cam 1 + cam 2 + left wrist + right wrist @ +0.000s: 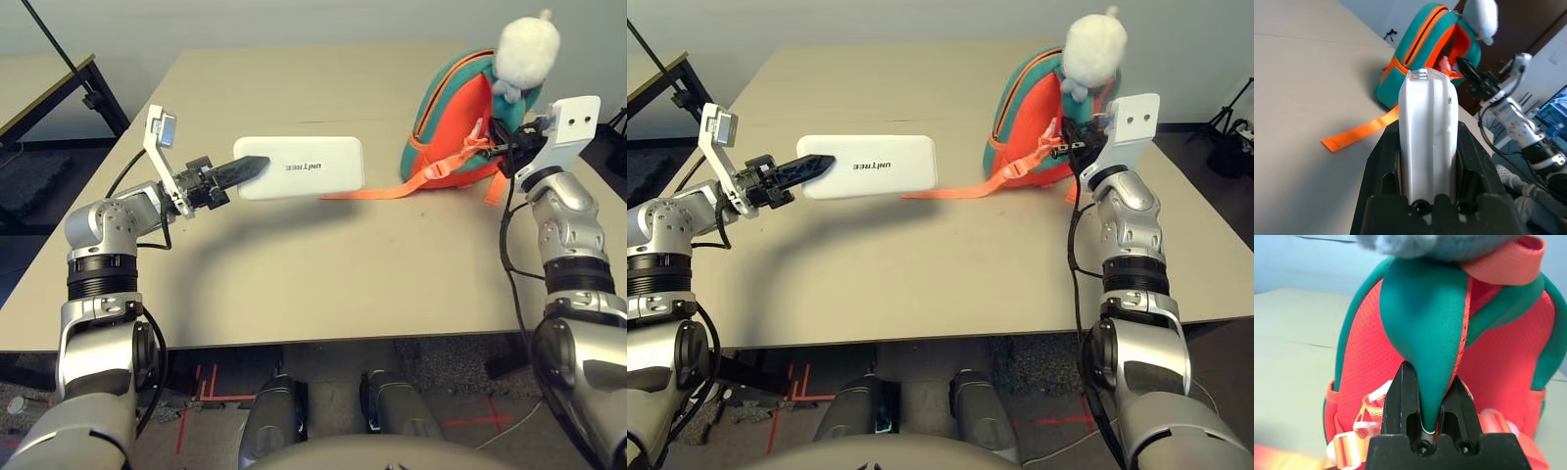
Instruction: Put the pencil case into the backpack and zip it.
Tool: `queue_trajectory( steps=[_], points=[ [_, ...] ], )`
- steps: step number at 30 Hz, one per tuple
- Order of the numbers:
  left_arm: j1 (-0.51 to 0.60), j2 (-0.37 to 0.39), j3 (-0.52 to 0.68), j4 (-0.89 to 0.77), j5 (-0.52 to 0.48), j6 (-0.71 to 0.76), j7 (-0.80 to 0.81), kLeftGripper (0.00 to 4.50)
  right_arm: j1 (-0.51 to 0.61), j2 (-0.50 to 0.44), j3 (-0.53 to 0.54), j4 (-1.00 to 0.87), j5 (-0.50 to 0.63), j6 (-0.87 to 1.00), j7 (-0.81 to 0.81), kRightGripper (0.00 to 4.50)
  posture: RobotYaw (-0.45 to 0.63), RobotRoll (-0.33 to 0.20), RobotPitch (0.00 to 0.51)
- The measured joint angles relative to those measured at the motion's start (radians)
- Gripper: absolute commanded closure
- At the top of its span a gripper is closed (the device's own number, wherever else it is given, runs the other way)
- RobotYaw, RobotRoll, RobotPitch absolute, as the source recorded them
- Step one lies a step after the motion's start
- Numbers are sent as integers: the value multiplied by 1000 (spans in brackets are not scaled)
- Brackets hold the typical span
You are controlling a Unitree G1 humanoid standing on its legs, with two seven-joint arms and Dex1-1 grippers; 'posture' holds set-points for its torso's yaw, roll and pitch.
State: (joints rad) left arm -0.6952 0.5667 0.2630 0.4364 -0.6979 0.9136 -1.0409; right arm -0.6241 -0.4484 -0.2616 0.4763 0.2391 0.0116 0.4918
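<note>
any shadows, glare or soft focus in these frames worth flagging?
Left eye view: the held pencil case throws a soft curved shadow on the table; no glare. Left wrist view: the case's near edge is bright and slightly washed out; the backpack behind stays readable. Right wrist view: the blue-grey part of the plush at the frame edge is out of focus.

White pencil case (299, 166); teal-orange backpack (453, 127).

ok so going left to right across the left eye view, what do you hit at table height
left gripper → pencil case held in it → loose orange strap on the table → backpack → right gripper pinching the backpack
</note>
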Motion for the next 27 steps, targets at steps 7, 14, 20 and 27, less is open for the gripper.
queue_trajectory(
  steps=[7,14,20,27],
  points=[
    [-42,40,-5,81,29,-50,-14,3261,100,-8,18,-260,58,109,66,4407,-181,0,9],
    [-71,45,-10,127,37,-74,-37,3261,203,-39,19,-494,116,250,94,4408,-198,0,15],
    [-87,47,-17,147,53,-87,-56,3262,324,-49,20,-686,161,350,90,4408,-223,0,28],
    [-124,46,-32,174,72,-98,-73,3262,434,-49,58,-821,172,400,79,4408,-231,0,30]
  ],
)
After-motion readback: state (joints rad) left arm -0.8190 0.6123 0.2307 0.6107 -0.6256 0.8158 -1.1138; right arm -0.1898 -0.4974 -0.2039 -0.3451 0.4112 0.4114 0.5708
